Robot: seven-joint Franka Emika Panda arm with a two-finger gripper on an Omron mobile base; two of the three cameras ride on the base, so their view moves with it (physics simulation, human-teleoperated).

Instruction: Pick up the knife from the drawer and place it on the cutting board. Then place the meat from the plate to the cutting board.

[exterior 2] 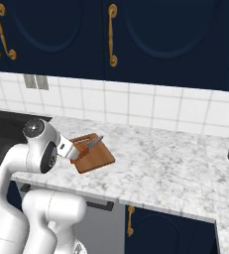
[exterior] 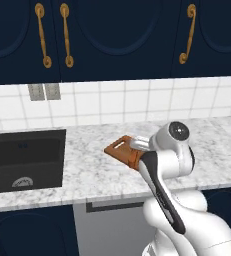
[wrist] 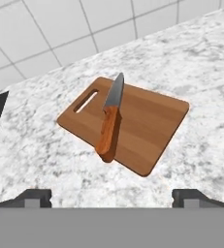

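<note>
In the hand view the knife [wrist: 110,118] lies across the cutting board [wrist: 147,126] at mid-frame, blade tip toward the top, handle end at the board's lower edge. The gripper [wrist: 111,197] has its fingertips [wrist: 35,197] spread wide at the bottom corners, holding nothing. In the left base view the arm covers most of the cutting board [exterior: 121,149] at centre, and the knife is partly hidden. In the right base view the knife [exterior 2: 90,144] looks tilted on the cutting board [exterior 2: 95,158], perhaps only by perspective.
</note>
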